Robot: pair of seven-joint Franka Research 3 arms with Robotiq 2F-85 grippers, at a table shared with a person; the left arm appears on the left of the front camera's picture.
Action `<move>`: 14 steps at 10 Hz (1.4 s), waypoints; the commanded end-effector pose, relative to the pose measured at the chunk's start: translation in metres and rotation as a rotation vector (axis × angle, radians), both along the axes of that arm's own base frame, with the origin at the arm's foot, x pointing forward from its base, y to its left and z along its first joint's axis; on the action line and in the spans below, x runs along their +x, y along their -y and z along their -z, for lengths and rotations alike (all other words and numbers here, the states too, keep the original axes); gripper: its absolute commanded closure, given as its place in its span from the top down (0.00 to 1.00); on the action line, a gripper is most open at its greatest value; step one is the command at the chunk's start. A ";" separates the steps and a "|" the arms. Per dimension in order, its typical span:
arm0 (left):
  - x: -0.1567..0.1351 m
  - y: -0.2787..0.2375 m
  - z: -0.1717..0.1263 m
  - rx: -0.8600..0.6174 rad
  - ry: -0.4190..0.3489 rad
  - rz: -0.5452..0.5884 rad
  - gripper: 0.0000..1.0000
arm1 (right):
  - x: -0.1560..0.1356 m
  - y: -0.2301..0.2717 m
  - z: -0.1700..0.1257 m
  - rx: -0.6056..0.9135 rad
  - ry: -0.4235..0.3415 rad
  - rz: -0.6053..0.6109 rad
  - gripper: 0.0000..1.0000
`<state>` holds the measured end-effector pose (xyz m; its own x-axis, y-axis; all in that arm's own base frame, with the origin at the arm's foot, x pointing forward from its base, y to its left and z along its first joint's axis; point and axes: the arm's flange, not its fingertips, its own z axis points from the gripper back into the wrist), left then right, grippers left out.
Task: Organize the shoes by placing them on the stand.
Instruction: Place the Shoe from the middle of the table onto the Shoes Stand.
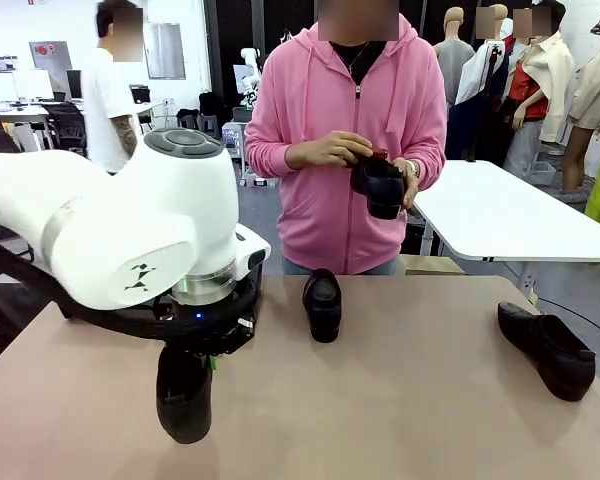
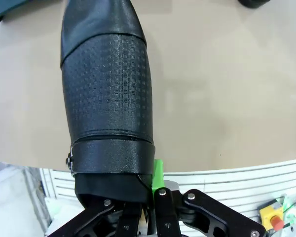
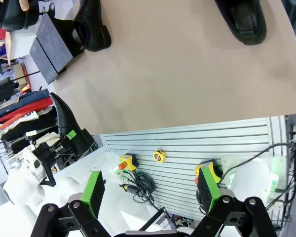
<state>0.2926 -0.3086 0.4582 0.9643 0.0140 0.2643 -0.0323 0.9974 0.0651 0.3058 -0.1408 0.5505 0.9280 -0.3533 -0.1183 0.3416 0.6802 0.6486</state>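
My left gripper (image 1: 196, 364) is shut on the heel end of a black textured shoe (image 1: 184, 396), which hangs toe-down just above the tan table (image 1: 420, 400). In the left wrist view that shoe (image 2: 106, 84) runs up from the gripper (image 2: 149, 197), a green pad (image 2: 159, 174) against its side. A second shoe (image 1: 323, 303) stands mid-table, and in the right wrist view this shoe (image 3: 92, 23) lies beside the dark stand (image 3: 50, 47). A third shoe (image 1: 547, 348) lies at the right. My right gripper (image 3: 152, 193) is open, off the table's near edge.
A person in a pink hoodie (image 1: 325, 120) stands at the far side, holding another black shoe (image 1: 380, 186) in both hands. A white table (image 1: 500, 215) stands behind at the right. Bare tabletop lies between the middle and right shoes.
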 end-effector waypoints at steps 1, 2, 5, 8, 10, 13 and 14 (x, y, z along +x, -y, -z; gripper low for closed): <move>0.025 -0.024 -0.015 0.018 -0.019 -0.035 0.00 | 0.001 0.000 -0.006 0.011 -0.009 0.013 1.00; 0.064 -0.035 -0.027 0.048 0.011 -0.036 0.00 | 0.001 0.000 -0.006 0.011 -0.009 0.013 1.00; 0.194 -0.070 -0.045 0.126 0.215 0.020 0.00 | 0.001 0.000 -0.006 0.011 -0.009 0.013 1.00; 0.263 -0.065 -0.020 0.191 0.340 0.049 0.00 | 0.001 0.000 -0.006 0.011 -0.009 0.013 1.00; 0.283 -0.053 -0.003 0.198 0.372 0.022 0.00 | 0.001 0.000 -0.006 0.011 -0.009 0.013 1.00; 0.304 -0.043 0.011 0.219 0.321 0.003 0.00 | 0.001 0.000 -0.006 0.011 -0.009 0.013 1.00; 0.309 -0.042 0.015 0.217 0.299 0.002 0.00 | 0.001 0.000 -0.006 0.011 -0.009 0.013 1.00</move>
